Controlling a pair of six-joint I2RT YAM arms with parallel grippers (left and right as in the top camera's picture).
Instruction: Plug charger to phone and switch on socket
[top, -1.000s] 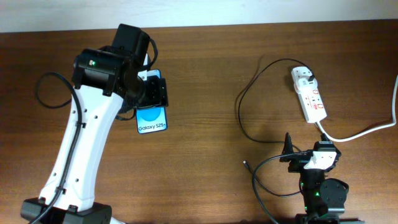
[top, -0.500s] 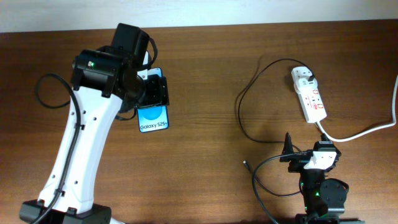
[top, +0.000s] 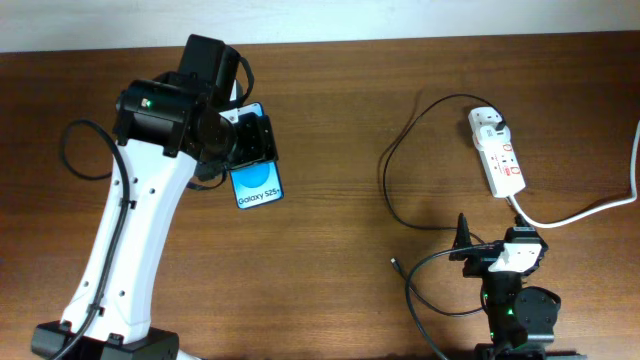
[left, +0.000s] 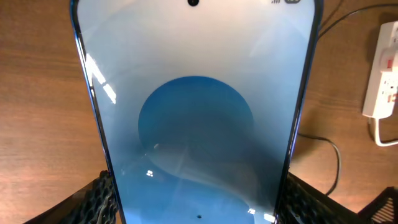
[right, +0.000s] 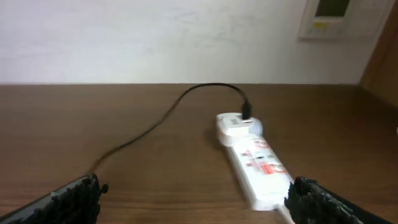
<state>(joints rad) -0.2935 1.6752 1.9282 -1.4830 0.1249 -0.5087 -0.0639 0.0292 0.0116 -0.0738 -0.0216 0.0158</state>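
Note:
The phone (top: 258, 183) has a blue screen with "Galaxy S25+" text. My left gripper (top: 247, 145) is shut on its upper part, and it is tilted over the table's left half. The phone fills the left wrist view (left: 196, 118), with a finger on each side. The black charger cable (top: 392, 165) curves from its plug head (top: 486, 121) in the white socket (top: 498, 152) to its free tip (top: 395, 264) near the front. My right gripper (top: 462, 240) is open and empty, low at the front right. The right wrist view shows the socket (right: 255, 158) ahead.
A thick white cord (top: 590, 208) runs from the socket off the right edge. A black robot cable (top: 425, 290) loops beside the right arm's base. The left arm's white body (top: 130, 240) spans the table's left side.
My left gripper has shifted the phone to the right and turned it, so its lower end now swings further right. The right arm has not moved.

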